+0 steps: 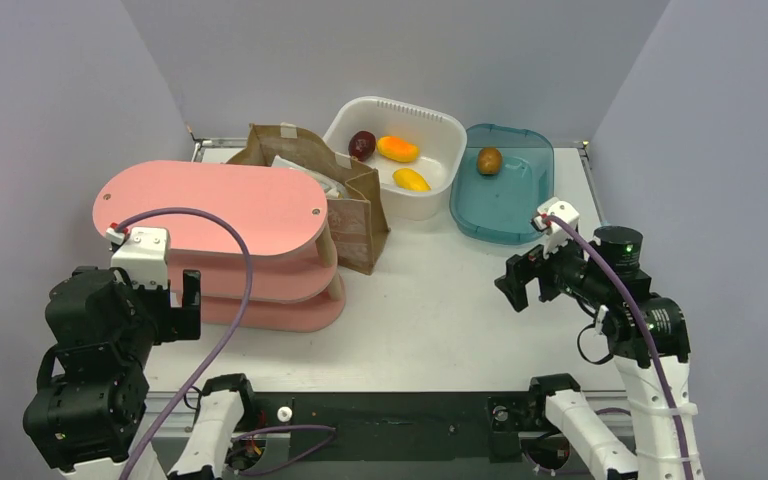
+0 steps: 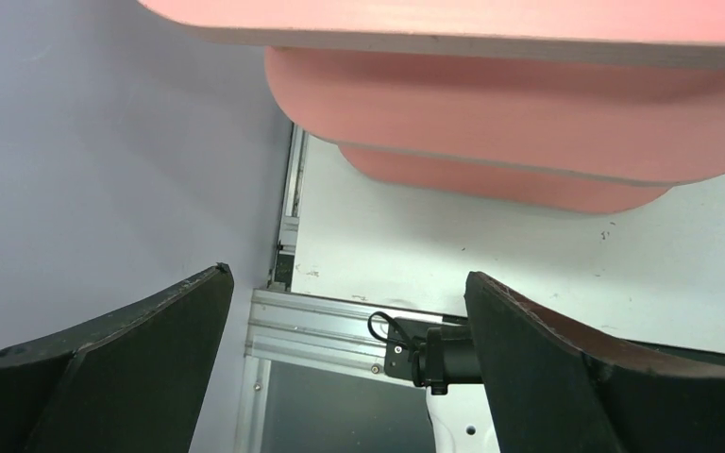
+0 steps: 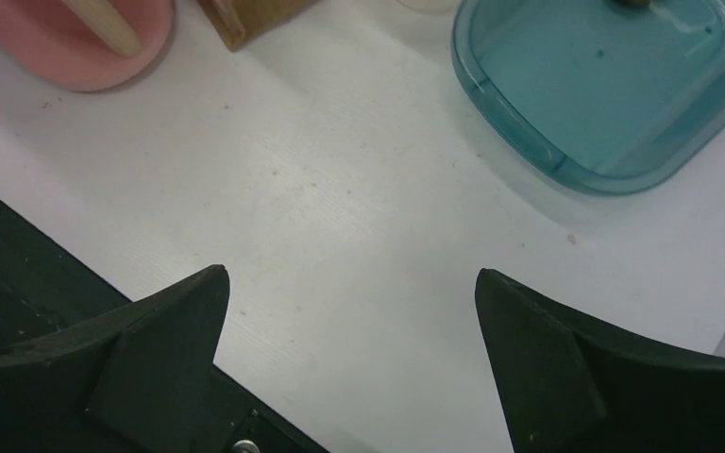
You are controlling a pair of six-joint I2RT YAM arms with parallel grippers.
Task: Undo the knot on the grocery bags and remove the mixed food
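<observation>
Items counted: one pink three-tier stand (image 1: pixel 210 205), one brown paper bag (image 1: pixel 355 225), two tubs, four loose fruits, two arms. The white tub (image 1: pixel 435 130) holds three: one dark red fruit (image 1: pixel 362 145) and two orange-yellow fruits (image 1: pixel 398 149). The teal tub (image 1: pixel 505 215) holds one brown fruit (image 1: pixel 489 160).

Grocery bags (image 1: pixel 305 172): crumpled white plastic shows in the open mouth of the paper bag, just behind the stand. How many bags it amounts to cannot be told, and no knot is visible.

Left jaws, on the left arm (image 1: pixel 100 330): spread wide, holding nothing, touching nothing, just beside the stand's near-left end. Right jaws, on the right arm (image 1: pixel 620 290): spread fully wide, holding nothing, above bare tabletop (image 1: pixel 440 290) near the teal tub's front edge.
</observation>
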